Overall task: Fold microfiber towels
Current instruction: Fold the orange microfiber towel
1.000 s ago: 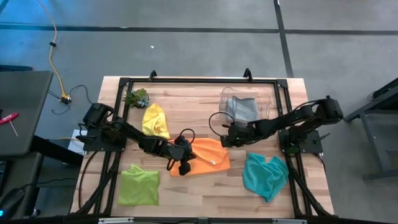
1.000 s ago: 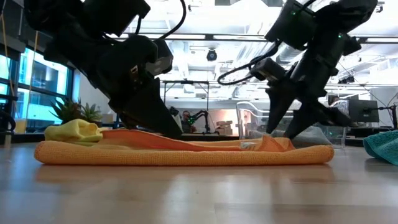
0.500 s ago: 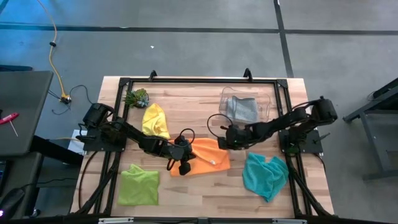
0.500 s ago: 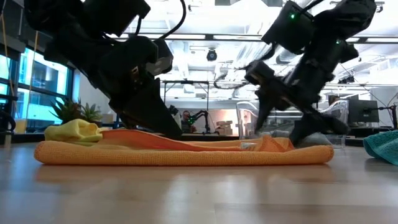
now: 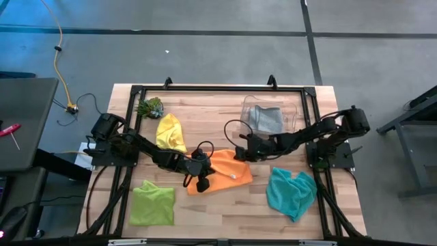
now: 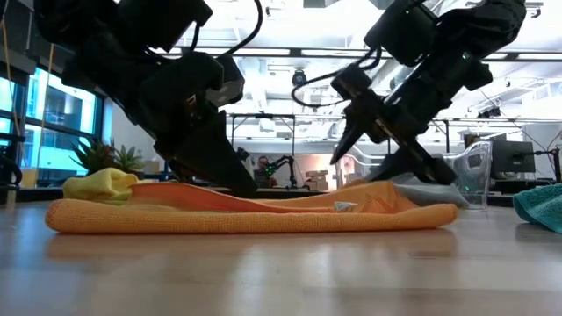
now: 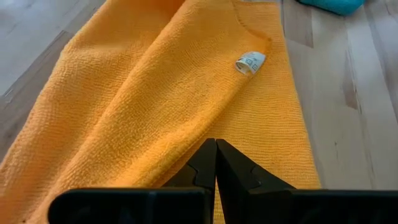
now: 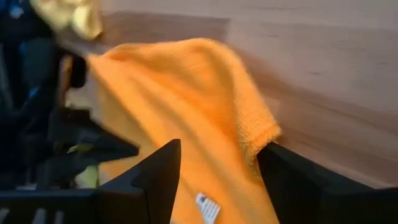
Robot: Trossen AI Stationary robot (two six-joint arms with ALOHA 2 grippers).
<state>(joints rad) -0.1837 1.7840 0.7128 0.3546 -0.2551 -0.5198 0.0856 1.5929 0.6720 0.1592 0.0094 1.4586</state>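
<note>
The orange towel lies folded over on the table's middle, its white tag facing up. My left gripper is shut with its tips on the towel's left part. My right gripper is open at the towel's far right corner, one finger on each side of it. The yellow towel lies crumpled at the far left. A lime green towel lies at the near left and a teal one at the near right. The grey towel sits in the clear bin. My left gripper presses its shut fingertips down on the towel's upper layer, slanting down from the table's left side; the towel lies flat on the table under them. My right gripper slants down from the right, its open fingers astride the raised corner fold. One finger lies against that fold's edge.
The clear plastic bin stands at the far right. A small green plant sits at the far left corner. A black frame runs along the table's edges. Bare wood shows along the near middle.
My right gripper has moved toward the table's left onto the orange towel's far right corner, tipped further down, and opened wider. The towel's right end has slid a little to the left and bulged up there; its left part stayed put under my left gripper.
</note>
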